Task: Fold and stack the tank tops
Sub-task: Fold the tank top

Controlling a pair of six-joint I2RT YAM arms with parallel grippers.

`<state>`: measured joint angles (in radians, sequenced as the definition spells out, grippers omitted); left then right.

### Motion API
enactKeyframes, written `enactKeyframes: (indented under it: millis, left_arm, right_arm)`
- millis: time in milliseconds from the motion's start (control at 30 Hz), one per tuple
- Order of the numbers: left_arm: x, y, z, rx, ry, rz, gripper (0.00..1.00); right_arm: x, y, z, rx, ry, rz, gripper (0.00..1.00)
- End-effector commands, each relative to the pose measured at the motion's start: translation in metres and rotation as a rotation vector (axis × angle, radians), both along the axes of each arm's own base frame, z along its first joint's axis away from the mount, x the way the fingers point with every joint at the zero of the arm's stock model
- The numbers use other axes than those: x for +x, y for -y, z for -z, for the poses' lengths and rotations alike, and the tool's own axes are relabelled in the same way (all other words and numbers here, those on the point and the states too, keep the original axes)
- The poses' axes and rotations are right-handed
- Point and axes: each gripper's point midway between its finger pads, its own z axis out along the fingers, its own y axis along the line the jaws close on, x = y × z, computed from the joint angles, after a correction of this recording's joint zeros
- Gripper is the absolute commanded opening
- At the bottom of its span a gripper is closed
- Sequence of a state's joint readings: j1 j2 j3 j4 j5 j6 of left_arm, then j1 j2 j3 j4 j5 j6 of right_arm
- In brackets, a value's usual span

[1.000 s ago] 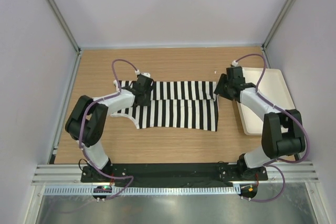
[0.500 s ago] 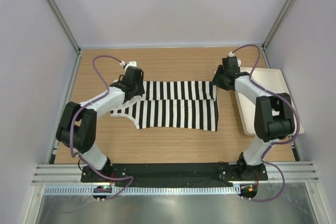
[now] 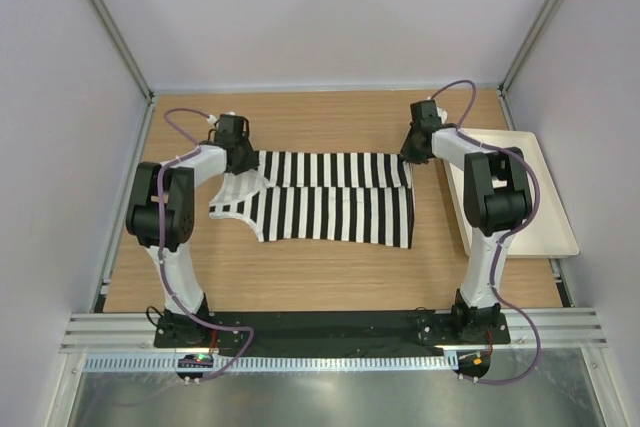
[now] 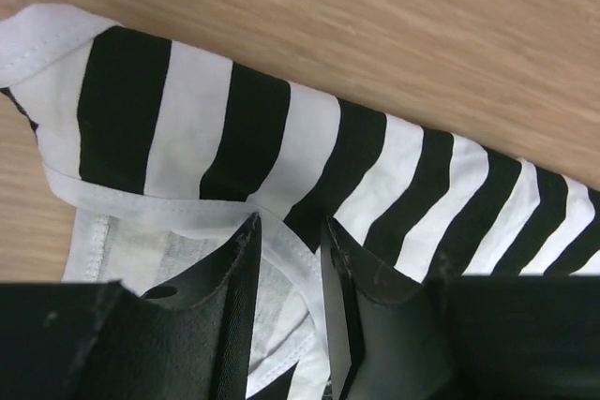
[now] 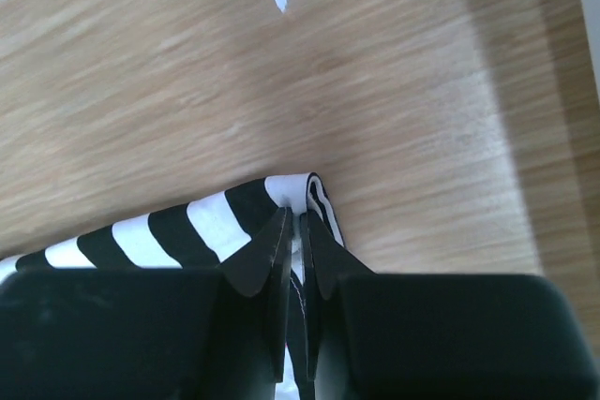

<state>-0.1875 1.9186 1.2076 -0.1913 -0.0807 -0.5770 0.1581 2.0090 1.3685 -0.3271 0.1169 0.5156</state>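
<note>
Evidently mid-fold: left gripper (image 4: 289,236) straddles white trim and right gripper (image 5: 293,224) pinches a far corner of the top (image 3: 340,202); next needs matched, level travel.

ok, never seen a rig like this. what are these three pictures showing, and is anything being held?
Two robot arms, a left arm and a right arm, are bolted at the near edge of a wooden table, each ending in a two-finger gripper. The wide picture is from a fixed camera above and behind them; the other two are from wrist cameras. A black-and-white striped cloth tank top lies on the table, with a plain white rectangular tray to its right. The right gripper is pinched shut on a corner of the top. The left gripper straddles white trim at the other end; whether it grips is unclear.
</note>
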Motion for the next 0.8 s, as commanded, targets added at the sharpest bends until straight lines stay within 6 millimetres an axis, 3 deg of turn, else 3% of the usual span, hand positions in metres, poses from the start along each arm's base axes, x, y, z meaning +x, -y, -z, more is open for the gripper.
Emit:
enactKeyframes:
  millis: [0,100,167,233,267,300,400,500,533,567,600,633,667,700,733,767]
  left_arm:
    - [0.018,-0.005,-0.003,-0.034,0.018,-0.014,0.33]
    - [0.028,-0.010,0.002,-0.024,0.009,-0.018,0.33]
    - [0.039,-0.011,-0.003,-0.017,0.011,-0.015,0.33]
    - [0.045,-0.012,-0.008,-0.010,0.021,-0.019,0.33]
    - [0.046,-0.012,-0.012,-0.010,0.030,-0.020,0.33]
    - [0.046,-0.013,-0.017,-0.008,0.041,-0.019,0.34]
    - [0.037,-0.022,-0.049,0.036,0.123,-0.034,0.41]
    - [0.012,-0.031,-0.076,0.079,0.175,-0.064,0.47]
    - [-0.005,-0.031,-0.085,0.078,0.195,-0.073,0.49]
    - [-0.012,-0.029,-0.088,0.074,0.213,-0.080,0.50]
    - [-0.022,-0.027,-0.090,0.075,0.224,-0.088,0.52]
    - [-0.042,-0.024,-0.077,0.089,0.206,-0.100,0.56]
    - [-0.050,-0.024,-0.093,0.085,0.253,-0.115,0.58]
    - [-0.059,-0.023,-0.094,0.086,0.262,-0.130,0.61]
    - [-0.074,-0.023,-0.083,0.081,0.242,-0.138,0.67]
    - [-0.081,-0.027,-0.094,0.071,0.277,-0.160,0.73]
  right_arm:
    - [0.020,0.001,-0.010,-0.016,0.040,0.028,0.14]
    - [0.031,-0.001,-0.006,-0.014,0.038,0.028,0.14]
    - [0.046,-0.005,-0.015,-0.009,0.062,0.028,0.17]
    - [0.052,-0.007,-0.011,-0.005,0.049,0.023,0.18]
    - [0.062,-0.009,-0.023,-0.002,0.074,0.019,0.23]
    - [0.060,-0.008,-0.024,-0.011,0.059,0.018,0.26]
    - [0.058,-0.009,-0.052,0.002,0.120,0.007,0.36]
    - [0.038,-0.012,-0.080,0.044,0.167,0.000,0.51]
    - [0.031,-0.012,-0.105,0.065,0.218,-0.001,0.54]
    - [0.013,-0.012,-0.093,0.068,0.189,-0.006,0.55]
    - [0.007,-0.014,-0.096,0.078,0.206,-0.011,0.57]
    - [-0.002,-0.015,-0.100,0.083,0.211,-0.018,0.58]
    - [-0.019,-0.013,-0.101,0.080,0.208,-0.022,0.59]
    - [-0.029,-0.016,-0.101,0.078,0.205,-0.035,0.58]
    - [-0.039,-0.019,-0.101,0.085,0.197,-0.049,0.59]
    - [-0.056,-0.018,-0.098,0.084,0.183,-0.056,0.59]
